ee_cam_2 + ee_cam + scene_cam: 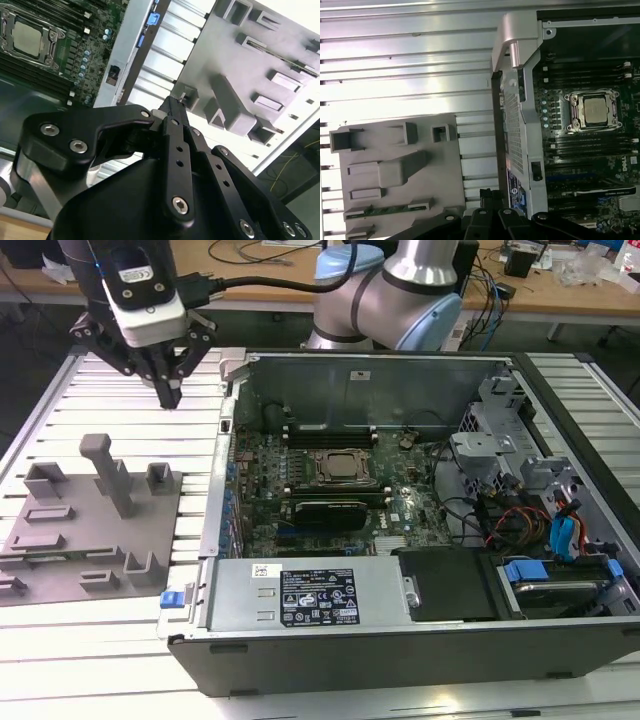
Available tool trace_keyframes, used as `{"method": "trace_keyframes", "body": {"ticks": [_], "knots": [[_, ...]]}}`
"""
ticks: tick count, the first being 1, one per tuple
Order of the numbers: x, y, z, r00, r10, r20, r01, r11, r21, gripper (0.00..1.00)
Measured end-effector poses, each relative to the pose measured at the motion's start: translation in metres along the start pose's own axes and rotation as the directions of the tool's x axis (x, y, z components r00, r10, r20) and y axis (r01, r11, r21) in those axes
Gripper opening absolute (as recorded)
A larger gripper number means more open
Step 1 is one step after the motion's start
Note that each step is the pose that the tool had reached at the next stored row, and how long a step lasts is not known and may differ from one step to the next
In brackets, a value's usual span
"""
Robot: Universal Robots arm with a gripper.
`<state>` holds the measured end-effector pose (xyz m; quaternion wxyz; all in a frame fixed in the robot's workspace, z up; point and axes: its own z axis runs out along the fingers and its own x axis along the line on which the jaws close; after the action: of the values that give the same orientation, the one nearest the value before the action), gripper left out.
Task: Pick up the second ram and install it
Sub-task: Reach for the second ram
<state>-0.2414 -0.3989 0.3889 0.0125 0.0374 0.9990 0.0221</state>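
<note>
- The tool (170,397) hangs in the upper left of the exterior view, above the slatted bench (90,660) and just behind the grey holder plate (90,530). Its fingers (172,107) are pressed together to a point with nothing between them.
- The second ram (385,210) lies in a long slot of that holder plate, on edge, with only its thin green upper edge standing clear. In the second wrist view it reads as a narrow green line (280,51) along the same slot. It sits well apart from the tool's tips, across the plate's tall post (110,475).
- The open computer case (300,650) fills the middle and right of the exterior view. The processor socket (345,468) sits on its board, with long dark memory slots on either side.
- Handling, as a judgement: the stick should be very light and stiff, but thin enough to crack or flex if twisted or levered sideways.
- Its faces carry small chips and its lower edge the contacts, so both are poor places to squeeze or scrape.
- The safest hold looks like a pinch across the two flat faces near the middle of the exposed upper edge, which keeps it balanced and upright.
- The board is smooth, so a hold near one end would likely let it tip or slip.
- The slot grips it along its length, so a straight lift suits it better than any rocking.
</note>
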Motion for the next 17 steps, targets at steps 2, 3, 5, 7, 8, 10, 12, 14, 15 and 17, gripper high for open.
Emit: {"method": "trace_keyframes", "body": {"ticks": [2,3,5,7,8,10,12,14,15,17], "knots": [[0.0057,-0.0004,0.0001,1.0000,0.000,0.0001,0.000,1.0000,0.0000,0.11],[0.0092,-0.0007,0.0001,1.0000,0.000,0.0000,0.000,1.0000,0.0000,0.11],[0.0150,-0.0011,0.0002,1.0000,0.000,0.0001,0.000,1.0000,0.0000,0.11],[0.0185,-0.0014,0.0002,1.0000,0.000,0.0000,0.000,1.0000,0.0000,0.11],[0.0220,-0.0017,0.0003,1.0000,0.000,0.0001,0.000,1.0000,-0.0001,0.11],[0.0307,-0.0023,0.0004,1.0000,0.000,0.0001,0.000,1.0000,-0.0001,0.11],[0.0365,-0.0028,0.0005,1.0000,0.000,0.0000,0.000,1.0000,0.0000,0.11],[0.0434,-0.0033,0.0007,1.0000,0.000,0.0001,0.000,1.0000,0.0000,0.11],[0.0453,-0.0034,0.0007,1.0000,0.000,0.0001,0.000,1.0000,-0.0001,0.11],[0.0529,-0.0040,0.0008,1.0000,0.000,0.0000,0.000,1.0000,0.0000,0.11]]}}
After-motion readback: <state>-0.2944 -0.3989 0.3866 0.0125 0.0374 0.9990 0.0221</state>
